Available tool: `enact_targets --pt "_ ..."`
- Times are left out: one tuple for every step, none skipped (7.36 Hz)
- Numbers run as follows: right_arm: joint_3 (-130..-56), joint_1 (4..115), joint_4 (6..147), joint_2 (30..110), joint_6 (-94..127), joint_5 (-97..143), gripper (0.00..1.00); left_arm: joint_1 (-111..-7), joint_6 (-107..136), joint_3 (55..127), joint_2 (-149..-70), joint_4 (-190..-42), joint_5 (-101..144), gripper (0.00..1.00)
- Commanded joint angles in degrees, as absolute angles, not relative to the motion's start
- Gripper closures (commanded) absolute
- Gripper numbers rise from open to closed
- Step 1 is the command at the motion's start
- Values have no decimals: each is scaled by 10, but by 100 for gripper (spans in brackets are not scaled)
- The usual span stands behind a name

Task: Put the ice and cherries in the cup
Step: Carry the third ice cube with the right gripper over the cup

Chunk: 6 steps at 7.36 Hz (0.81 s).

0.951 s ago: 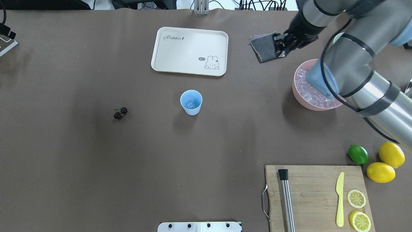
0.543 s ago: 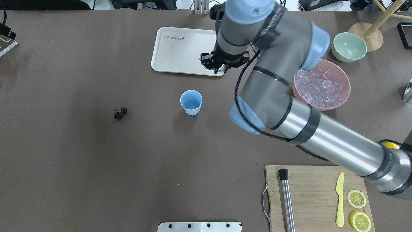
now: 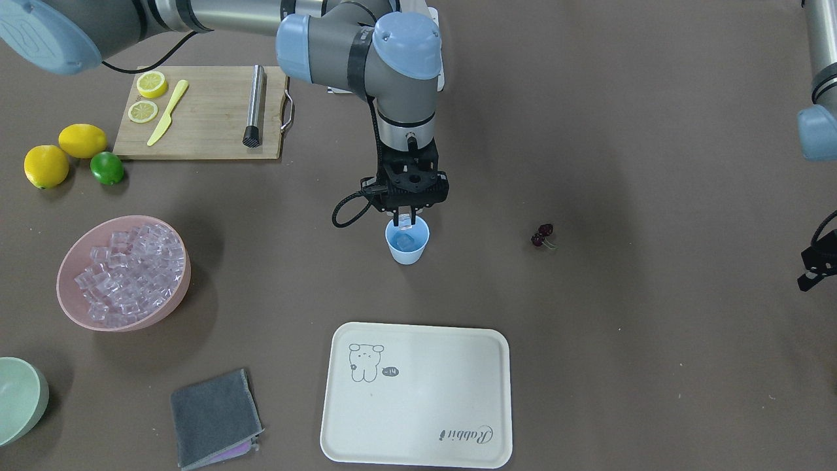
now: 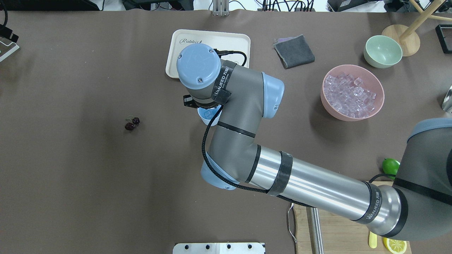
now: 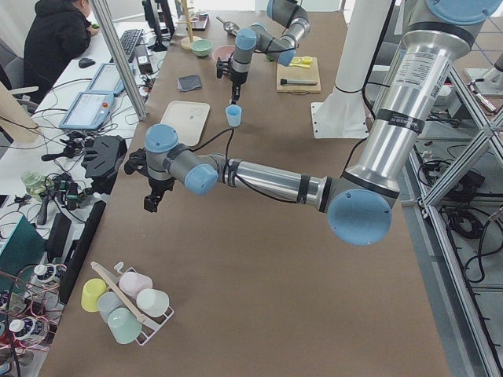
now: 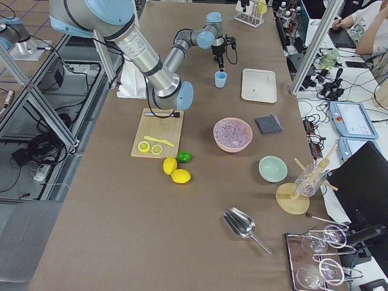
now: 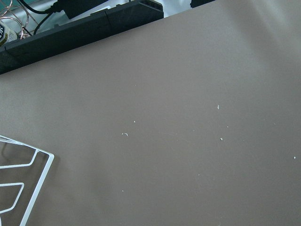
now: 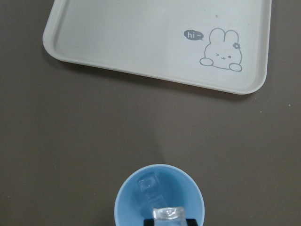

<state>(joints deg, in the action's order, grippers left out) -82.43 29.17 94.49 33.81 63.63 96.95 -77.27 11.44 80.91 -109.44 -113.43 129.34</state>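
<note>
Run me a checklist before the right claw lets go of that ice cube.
1. Ice cube pinched in the right claw: ok.
2. Claw above the mouth of the light-blue cup: ok, and the wrist view puts the cube roughly over the middle.
3. Cup upright: ok.
4. Room inside the cup: ok, only a lone cube lies at the bottom.
5. Cherries out of the drop path: ok, lying well apart from the cup.
6. Left claw clear of the cup: ok, far off to the side; whether it is open or shut: cannot tell.
</note>
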Motion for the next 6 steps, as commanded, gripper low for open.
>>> enact_targets --pt "-821 279 945 338 638 950 100 -764 114 809 -1094 -1134 1291 2" --pt "-820 279 945 340 637 950 100 -764 115 805 -1092 -1134 1291 2" --pt "-817 280 945 338 637 950 100 -764 116 809 -1092 -1134 1291 2" --pt "-817 280 944 337 638 949 100 -763 115 808 -1092 -1134 1291 2" --pt "-817 286 944 336 638 949 100 -764 114 809 -1092 -1134 1291 2" --pt "-817 295 943 335 637 949 100 -764 116 816 -1085 -1135 1292 2"
